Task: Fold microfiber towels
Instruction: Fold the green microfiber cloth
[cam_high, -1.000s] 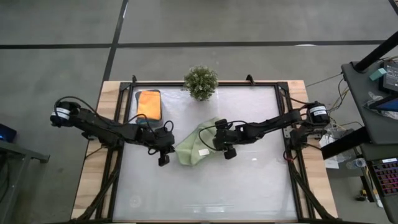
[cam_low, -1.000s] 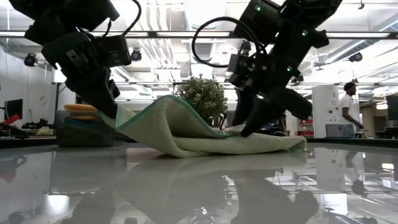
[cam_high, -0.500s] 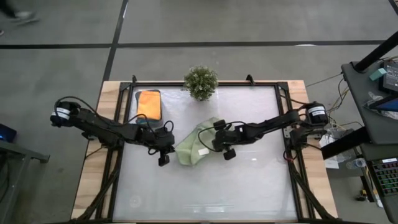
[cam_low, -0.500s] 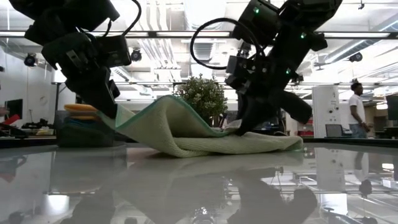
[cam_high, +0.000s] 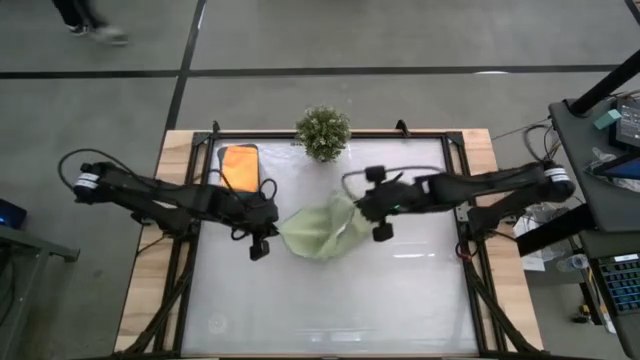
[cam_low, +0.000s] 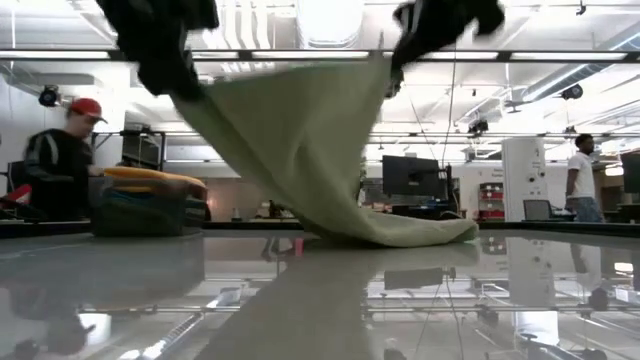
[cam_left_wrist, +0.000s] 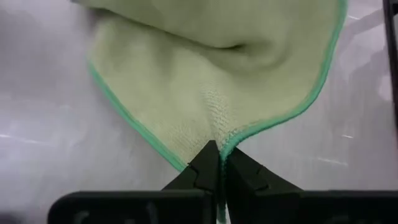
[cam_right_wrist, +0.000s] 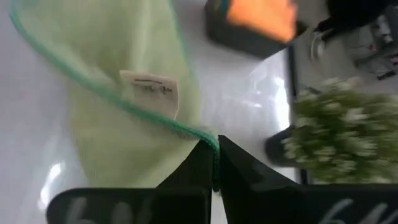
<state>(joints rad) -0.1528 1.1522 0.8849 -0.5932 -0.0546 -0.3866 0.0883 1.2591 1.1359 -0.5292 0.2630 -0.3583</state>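
Glossy counter (cam_high: 400, 300) — left claw (cam_left_wrist: 219, 163), right claw (cam_right_wrist: 213, 163) pinch sage-green towel (cam_high: 320, 228) corners, partly lifted — likely for folding.

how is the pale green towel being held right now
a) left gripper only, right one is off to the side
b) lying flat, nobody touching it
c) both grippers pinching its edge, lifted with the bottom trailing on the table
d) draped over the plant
c: the left gripper and the right gripper are each shut on the green-trimmed edge of the pale green towel, which hangs between them with its lower end resting on the table.
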